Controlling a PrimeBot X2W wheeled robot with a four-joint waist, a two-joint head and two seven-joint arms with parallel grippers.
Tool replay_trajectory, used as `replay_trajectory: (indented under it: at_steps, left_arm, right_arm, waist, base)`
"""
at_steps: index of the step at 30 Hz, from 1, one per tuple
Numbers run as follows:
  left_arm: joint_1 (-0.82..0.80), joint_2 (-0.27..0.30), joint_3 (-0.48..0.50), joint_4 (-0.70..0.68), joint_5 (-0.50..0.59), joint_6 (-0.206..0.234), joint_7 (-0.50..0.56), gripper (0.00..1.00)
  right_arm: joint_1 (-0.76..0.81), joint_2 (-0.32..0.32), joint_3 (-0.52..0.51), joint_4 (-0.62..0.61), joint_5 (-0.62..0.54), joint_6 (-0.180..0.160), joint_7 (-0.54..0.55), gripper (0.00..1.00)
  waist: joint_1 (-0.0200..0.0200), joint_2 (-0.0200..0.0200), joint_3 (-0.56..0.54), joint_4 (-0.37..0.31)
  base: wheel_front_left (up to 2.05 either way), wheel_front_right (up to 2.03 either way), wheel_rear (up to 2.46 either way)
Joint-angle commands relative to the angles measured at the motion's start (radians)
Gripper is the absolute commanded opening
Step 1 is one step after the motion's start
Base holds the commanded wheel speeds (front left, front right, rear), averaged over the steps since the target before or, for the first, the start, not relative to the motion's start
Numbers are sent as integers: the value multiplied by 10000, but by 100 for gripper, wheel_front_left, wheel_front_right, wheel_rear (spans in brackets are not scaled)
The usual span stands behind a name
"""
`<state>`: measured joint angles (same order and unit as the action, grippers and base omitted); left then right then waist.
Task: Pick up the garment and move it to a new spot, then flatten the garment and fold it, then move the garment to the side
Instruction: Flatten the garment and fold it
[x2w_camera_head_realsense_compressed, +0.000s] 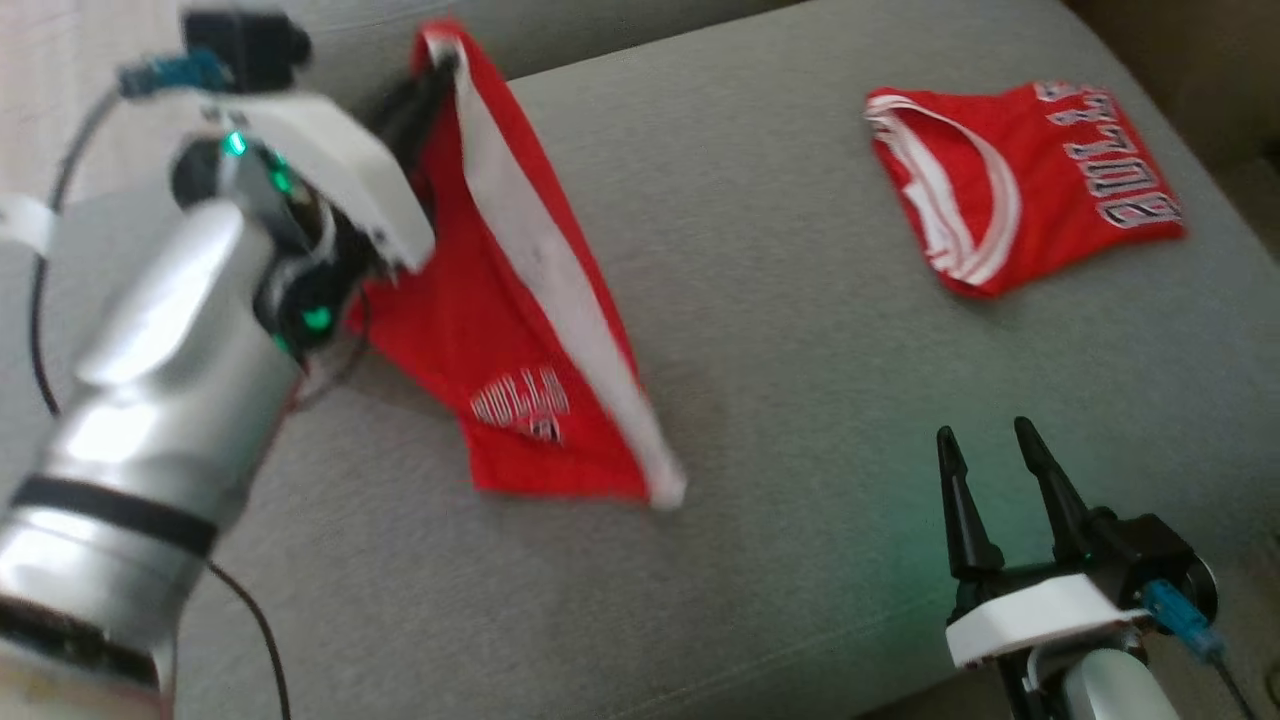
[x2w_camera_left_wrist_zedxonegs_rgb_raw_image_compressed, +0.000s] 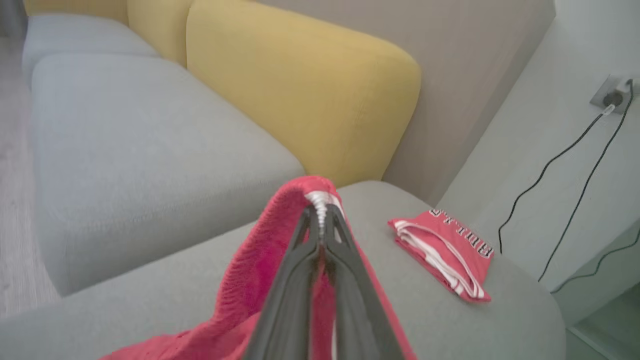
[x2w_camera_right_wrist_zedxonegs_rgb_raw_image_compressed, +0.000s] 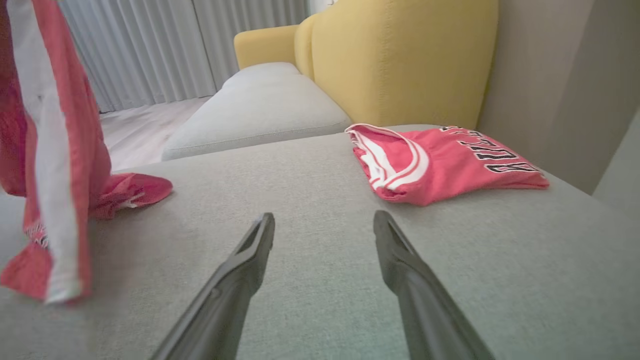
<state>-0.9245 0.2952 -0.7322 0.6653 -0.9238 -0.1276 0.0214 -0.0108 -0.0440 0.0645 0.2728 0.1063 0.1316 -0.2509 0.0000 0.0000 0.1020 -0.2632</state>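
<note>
**A:** How far along is it?

**B:** Early, I'd say. The work surface is the grey sofa cushion (x2w_camera_head_realsense_compressed: 800, 300), with a yellow backrest (x2w_camera_left_wrist_zedxonegs_rgb_raw_image_compressed: 300, 90) behind it. The garment (x2w_camera_head_realsense_compressed: 500, 330), a pair of red shorts with a white side stripe, is at the cushion's left side. It hangs from its top edge, and a lower part trails on the fabric.

**A:** So it's picked up?

**B:** Partly. It's lifted but not clear of the cushion, and it hasn't been set down anywhere new. Flattening, folding and moving it aside are all left to do.

**A:** What's the other red thing?

**B:** That's a jersey (x2w_camera_head_realsense_compressed: 1020, 190), lying folded at the far right, well apart from the shorts. It looks like a finished piece, and it may mark where folded items go.

**A:** And the hands?

**B:** The left hand (x2w_camera_left_wrist_zedxonegs_rgb_raw_image_compressed: 322, 220) is pinched tight on the garment's white-trimmed edge, with cloth bunched over the fingertips. The right hand (x2w_camera_head_realsense_compressed: 985, 435) is spread wide and holds nothing. It hovers over bare cushion near the front, on the near side of the folded jersey.
</note>
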Motion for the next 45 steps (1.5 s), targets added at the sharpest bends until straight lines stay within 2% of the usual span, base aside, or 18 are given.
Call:
replay_trajectory:
  at_steps: [1,6,12,15,19,21,26,30,32,36,39,42,43,44,45]
  left_arm:
    - [-858,319,424,-261,78,27,-115,0]
    - [-1671,-4,558,-138,168,15,-716,0]
    - [-1458,-324,-26,-904,-139,-23,-735,0]
    - [-568,-126,-939,-2373,-428,-27,-576,0]
    - [849,494,-1501,-4015,-729,-9,-488,0]
    - [1698,998,-1546,-4832,-822,292,-519,0]
    - [4074,2393,-1574,-6556,-931,1599,-796,0]
    - [5901,3056,-1246,-7053,-1311,2497,-1611,0]
    - [6660,3032,-990,-6972,-1709,2684,-2108,0]
    - [7531,2762,-395,-6113,-2129,2597,-2653,0]
    - [7837,2377,-31,-5055,-2052,2206,-2787,0]
    - [8036,1725,569,-4197,-1923,1726,-2822,0]
    - [8069,1536,844,-4012,-1645,1602,-2824,3]
    - [8127,1314,1169,-3884,-1348,1493,-2826,34]
    - [8230,1077,1492,-3785,-1087,1376,-2827,74]
  right_arm:
    - [-263,-62,269,-264,60,-9,-109,100]
    - [-325,-62,308,-322,273,-9,-109,100]
    - [-311,-62,104,-506,262,-9,-109,100]
    - [-257,-62,-83,-598,173,-9,-109,100]
    - [-166,-62,-304,-659,99,-9,-109,100]
    - [-90,-62,-380,-691,29,-9,-109,100]
    - [73,-62,-600,-743,-151,-9,-109,100]
    - [129,-62,-696,-764,-311,-9,-109,100]
    - [162,-62,-696,-751,-408,-9,-109,100]
    - [254,-62,-680,-698,-601,-9,-109,100]
    - [289,-62,-575,-632,-744,-9,-109,100]
    - [326,-62,-578,-595,-838,-9,-109,100]
    - [338,-62,-597,-597,-863,-9,-109,100]
    - [353,-62,-621,-600,-888,-9,-109,100]
    - [368,-62,-634,-601,-911,-9,-109,100]
  waist:
    - [0,0,36,-303]
    - [0,0,174,-679]
    - [0,0,210,-557]
    - [0,0,196,-120]
    - [0,0,112,418]
    - [0,0,83,706]
    - [0,0,61,1406]
    - [0,0,67,1929]
    - [0,0,27,2184]
    - [0,0,-90,2662]
    - [0,0,-202,2892]
    - [0,0,-297,3037]
    - [0,0,-316,3075]
    - [0,0,-341,3113]
    - [0,0,-366,3138]
  base:
    - [0,0,0]
    - [0,0,0]
    - [0,0,0]
    - [0,0,0]
    - [0,0,0]
    - [0,0,0]
    - [0,0,0]
    - [0,0,0]
    - [0,0,0]
    - [0,0,0]
    - [0,0,0]
    - [0,0,0]
    - [0,0,0]
    - [0,0,0]
    - [0,0,0]
